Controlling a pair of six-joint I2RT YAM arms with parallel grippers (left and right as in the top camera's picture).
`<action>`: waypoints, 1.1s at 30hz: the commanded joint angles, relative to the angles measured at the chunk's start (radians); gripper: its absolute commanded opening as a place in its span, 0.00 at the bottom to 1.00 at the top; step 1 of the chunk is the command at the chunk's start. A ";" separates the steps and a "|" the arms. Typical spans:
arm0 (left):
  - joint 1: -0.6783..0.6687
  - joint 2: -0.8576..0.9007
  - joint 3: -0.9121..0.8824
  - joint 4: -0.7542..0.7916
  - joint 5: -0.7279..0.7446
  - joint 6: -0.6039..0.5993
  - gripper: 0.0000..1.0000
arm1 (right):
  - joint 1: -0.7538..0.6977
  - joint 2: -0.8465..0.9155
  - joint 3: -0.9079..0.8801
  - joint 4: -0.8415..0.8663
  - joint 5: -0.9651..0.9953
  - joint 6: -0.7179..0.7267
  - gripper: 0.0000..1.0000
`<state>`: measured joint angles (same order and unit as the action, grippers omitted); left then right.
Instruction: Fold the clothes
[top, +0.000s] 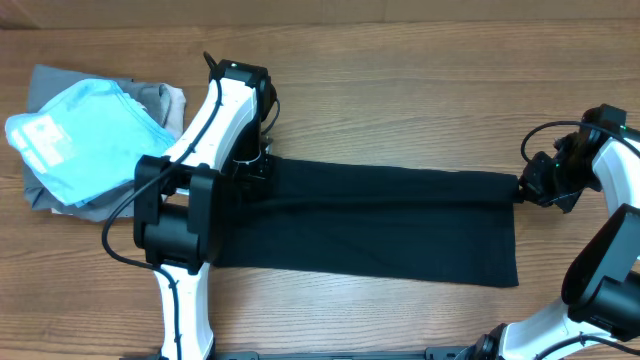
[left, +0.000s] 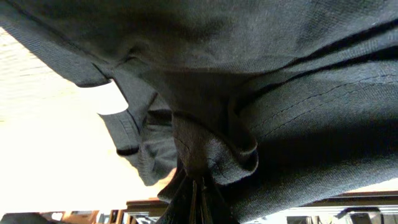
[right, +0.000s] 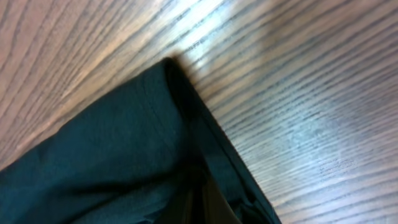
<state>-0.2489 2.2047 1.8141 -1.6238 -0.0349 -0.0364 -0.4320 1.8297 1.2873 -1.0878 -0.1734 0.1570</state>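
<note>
Now the wooden tabletop (top: 400, 60) holds our black shirt (top: 380, 225), stretched long between our arms. Our left fingers (top: 252, 168) and right fingers (top: 528, 188) each pinch a top corner. If one pinch slips on the soft cloth, the fold goes crooked.

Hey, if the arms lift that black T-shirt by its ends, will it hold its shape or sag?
Probably floppy: the black T-shirt bunches into soft folds where the left gripper pinches it, so its middle would likely sag. It looks thin, so probably light. Pushed across the table, it would likely wrinkle rather than slide whole.
</note>
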 joint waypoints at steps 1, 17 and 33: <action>0.004 -0.042 -0.008 0.010 -0.030 -0.024 0.04 | -0.007 -0.034 0.031 -0.007 0.024 0.003 0.04; 0.009 -0.042 -0.008 0.009 -0.058 -0.031 0.04 | -0.007 -0.034 0.031 -0.126 0.193 0.083 0.04; 0.038 -0.042 -0.008 -0.028 -0.066 -0.043 0.46 | -0.008 -0.034 0.031 -0.219 0.240 0.080 0.49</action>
<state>-0.2337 2.2005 1.8137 -1.6508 -0.0891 -0.0570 -0.4343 1.8297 1.2903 -1.2942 0.0238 0.2352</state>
